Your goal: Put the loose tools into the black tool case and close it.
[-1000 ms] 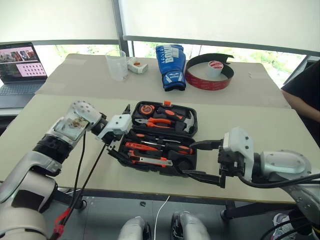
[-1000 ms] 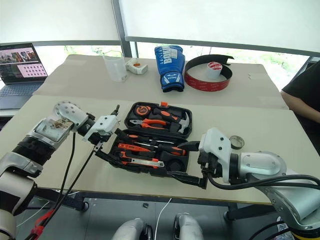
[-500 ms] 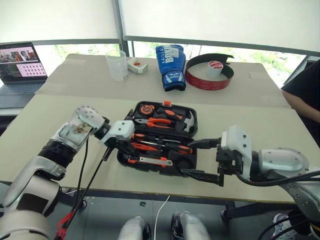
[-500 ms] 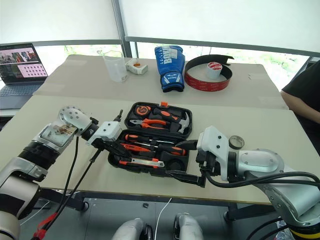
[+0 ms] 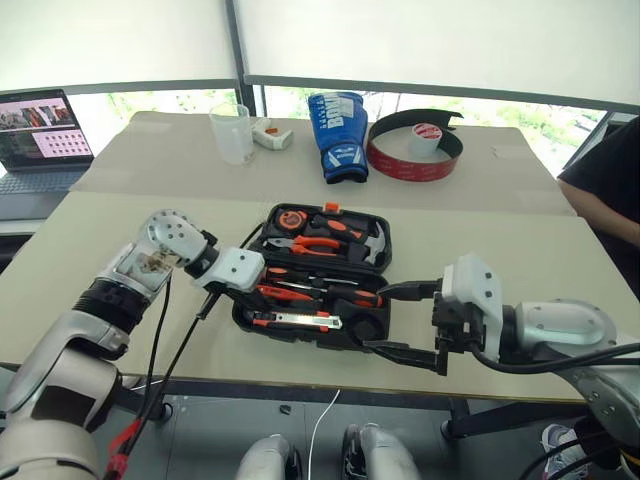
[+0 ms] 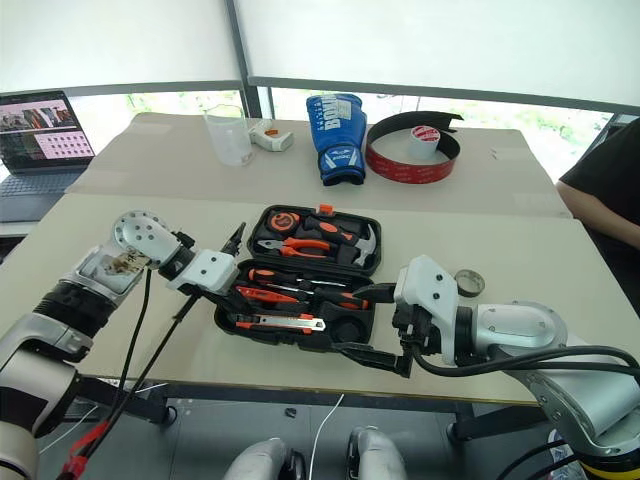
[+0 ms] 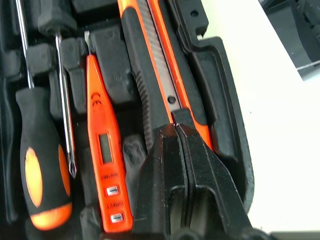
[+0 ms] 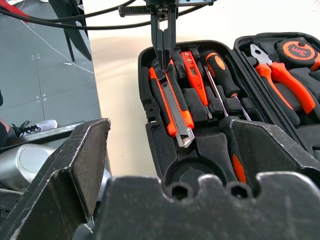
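The black tool case (image 5: 300, 338) lies open on the near table. In its front half rest a utility knife (image 8: 172, 105), a thin orange screwdriver (image 8: 195, 82) and two black-and-orange screwdrivers (image 8: 220, 67). My left gripper (image 7: 176, 126) is shut, and its tips touch the knife's end at the case's left side. My right gripper (image 5: 400, 322) hangs open at the case's right front corner, holding nothing. A small tape roll (image 6: 467, 282) lies on the table just right of the case. The round slot (image 8: 187, 175) in the case is empty.
Pliers (image 5: 320, 243), a hammer (image 5: 374, 240) and a tape measure (image 5: 292, 218) sit in the case's far half. At the back stand a laptop (image 5: 40, 125), a plastic cup (image 5: 232, 132), a blue glove (image 5: 337, 135) and a red-and-black band (image 5: 415, 160). A person (image 5: 605, 190) sits at right.
My left gripper has shut and dipped from the case's left edge onto the utility knife. The right gripper has stayed where it was, open.
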